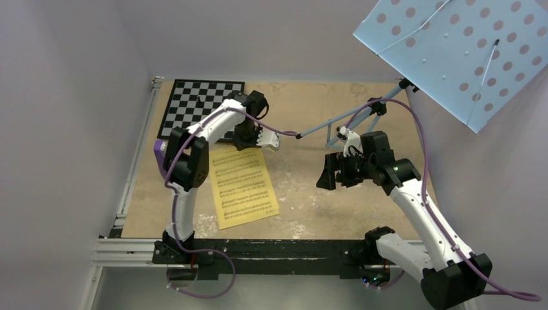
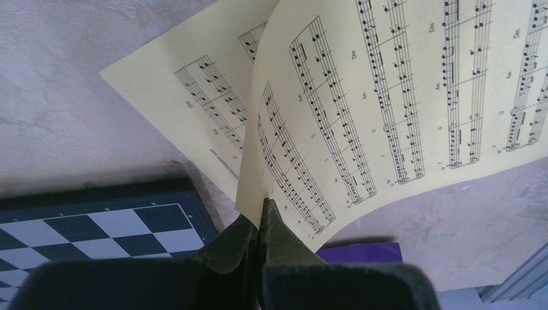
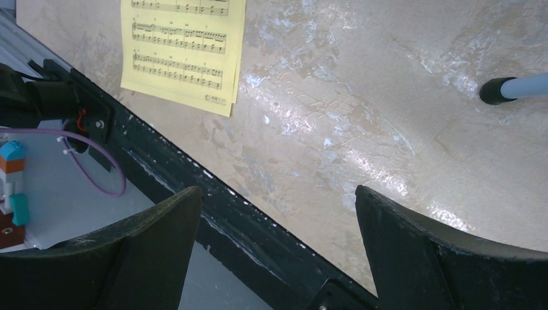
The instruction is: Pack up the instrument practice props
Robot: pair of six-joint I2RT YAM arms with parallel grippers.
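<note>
Sheet music [image 1: 244, 187] long axis near-to-far

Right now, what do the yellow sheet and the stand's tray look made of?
Yellow sheet: thin matte paper; it bends freely where the left tool pinches its edge. Tray: flat, rigid, pale blue, matte; painted metal or plastic, cannot tell which.

Sheet pinched at one edge; metronome and stand standing apart.

The yellow sheet of printed music [image 1: 244, 187] lies on the bench, its far edge clamped in the closed left tool [image 2: 263, 216] and curling up off a flat yellow layer beneath. The purple metronome [image 1: 158, 152] sits left of that tool, beside the sheet. The light blue music stand [image 1: 452, 51] rises beyond the wide-open right tool [image 3: 276, 194], its hole-dotted tray tilted.
</note>
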